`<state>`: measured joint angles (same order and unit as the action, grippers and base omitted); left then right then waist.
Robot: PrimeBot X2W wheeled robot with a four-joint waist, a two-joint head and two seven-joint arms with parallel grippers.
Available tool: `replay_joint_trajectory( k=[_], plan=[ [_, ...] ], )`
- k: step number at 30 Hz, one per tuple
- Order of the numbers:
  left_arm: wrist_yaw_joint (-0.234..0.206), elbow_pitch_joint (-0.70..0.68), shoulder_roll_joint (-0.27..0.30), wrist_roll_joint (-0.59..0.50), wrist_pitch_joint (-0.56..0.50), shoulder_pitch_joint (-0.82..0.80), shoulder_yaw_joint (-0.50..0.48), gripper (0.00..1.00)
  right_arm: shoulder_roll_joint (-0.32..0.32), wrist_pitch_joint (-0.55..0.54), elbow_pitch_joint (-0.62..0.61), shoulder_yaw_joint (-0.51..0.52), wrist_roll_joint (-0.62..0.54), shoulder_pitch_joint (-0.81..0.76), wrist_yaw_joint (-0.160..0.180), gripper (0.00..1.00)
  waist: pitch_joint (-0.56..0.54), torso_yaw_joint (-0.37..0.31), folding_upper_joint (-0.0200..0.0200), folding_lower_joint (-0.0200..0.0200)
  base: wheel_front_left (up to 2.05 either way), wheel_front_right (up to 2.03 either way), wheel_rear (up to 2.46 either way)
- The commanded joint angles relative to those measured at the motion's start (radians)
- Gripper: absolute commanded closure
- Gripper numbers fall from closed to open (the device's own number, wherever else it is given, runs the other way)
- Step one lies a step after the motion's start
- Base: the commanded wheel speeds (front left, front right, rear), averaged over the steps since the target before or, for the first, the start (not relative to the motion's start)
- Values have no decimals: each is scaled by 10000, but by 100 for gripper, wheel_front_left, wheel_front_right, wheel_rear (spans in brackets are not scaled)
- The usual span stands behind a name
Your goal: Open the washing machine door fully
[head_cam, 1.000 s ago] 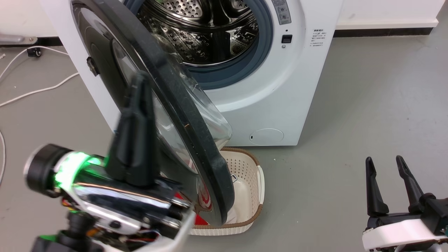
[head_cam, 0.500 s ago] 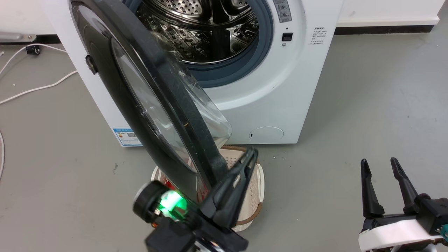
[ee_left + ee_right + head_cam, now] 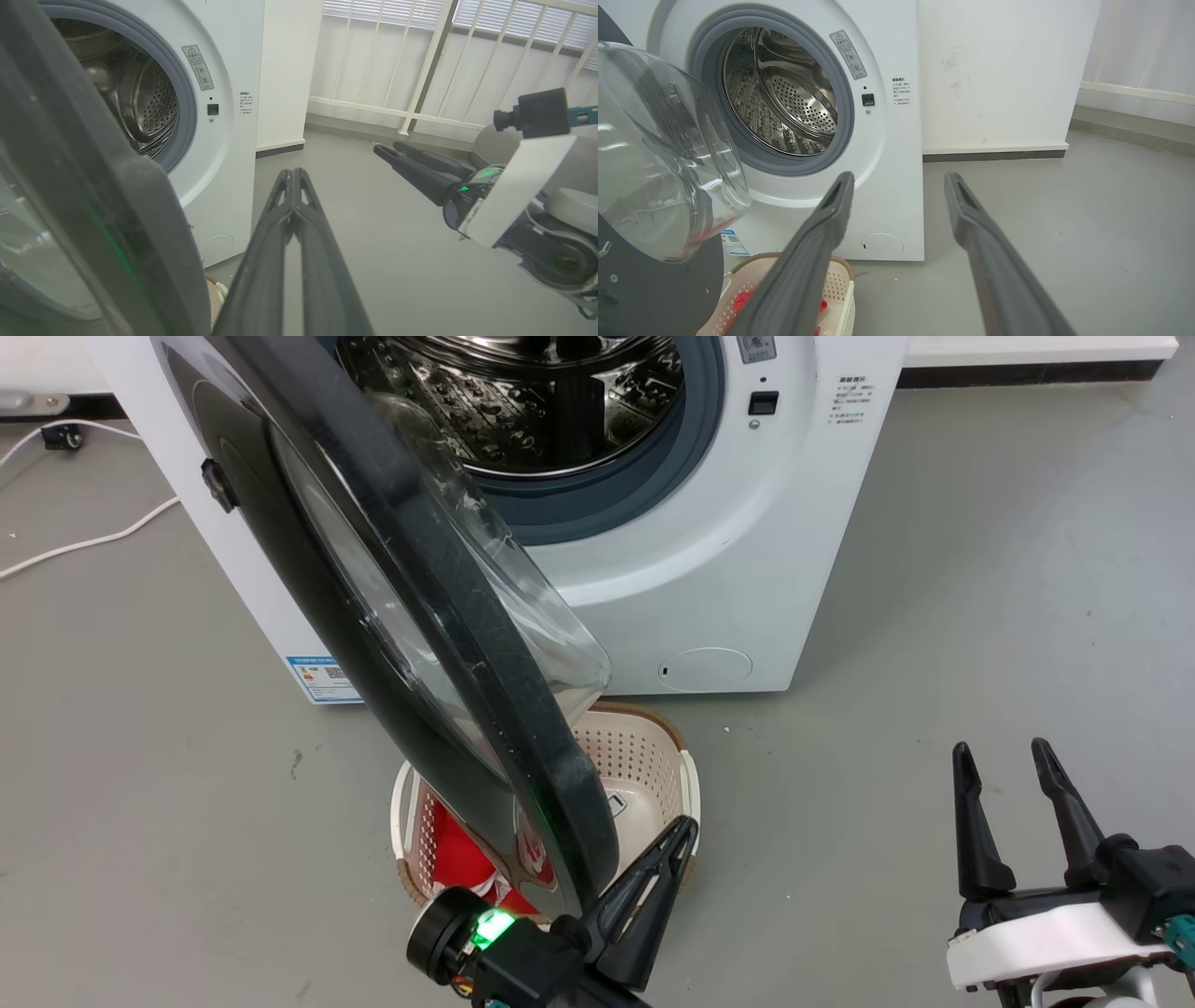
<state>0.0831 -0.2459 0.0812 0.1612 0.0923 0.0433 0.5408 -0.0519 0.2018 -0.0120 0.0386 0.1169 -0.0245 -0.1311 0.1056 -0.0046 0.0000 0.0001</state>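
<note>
Head view: washing machine door (image 3: 420, 616) stands half open, its rim reaching 6 o'clock, where the left gripper (image 3: 674, 845), jaws pressed together and empty, sits just beside its inner face. Right gripper (image 3: 1001, 749), jaws spread, idles at 4 o'clock. Next, probably: push the rim toward 9 o'clock.

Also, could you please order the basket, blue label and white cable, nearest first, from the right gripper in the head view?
1. basket, before the washing machine
2. blue label, its lower left
3. white cable, far left

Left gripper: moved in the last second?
Yes. The left gripper went from the washing machine door's outer face rightward to its lower rim, by the laundry basket.
</note>
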Motion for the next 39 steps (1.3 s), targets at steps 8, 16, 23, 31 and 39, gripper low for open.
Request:
replay_joint_trajectory(
  k=[8, 16, 23, 31, 39],
  plan=[
    [-420, 1002, -121, -38, 447, -767, -353, 100, 35, 190, 285, -123, 125, 305, 7, 0, 187, -226, 0, -1, 0, 0, 0],
    [-984, 1659, -143, 161, 684, -1034, -777, 100, 35, 224, 409, -94, 168, 371, 7, 0, 246, -313, 0, -1, 0, 0, 0],
    [-1287, 1895, -101, 220, 832, -1037, -961, 100, 35, 213, 457, -101, 206, 371, 7, 0, 230, -242, 0, -1, 0, 0, 0],
    [-1582, 1773, 8, 266, 699, -501, -1027, 100, 35, 182, 447, 26, 216, 173, 7, 0, 104, -50, 0, -1, 0, 0, 0],
    [-1845, 1277, 183, 313, 502, 71, -1078, 100, 33, 53, 319, 141, 117, 22, 5, 0, -44, 305, 0, -1, 0, 0, 0]
  ],
)
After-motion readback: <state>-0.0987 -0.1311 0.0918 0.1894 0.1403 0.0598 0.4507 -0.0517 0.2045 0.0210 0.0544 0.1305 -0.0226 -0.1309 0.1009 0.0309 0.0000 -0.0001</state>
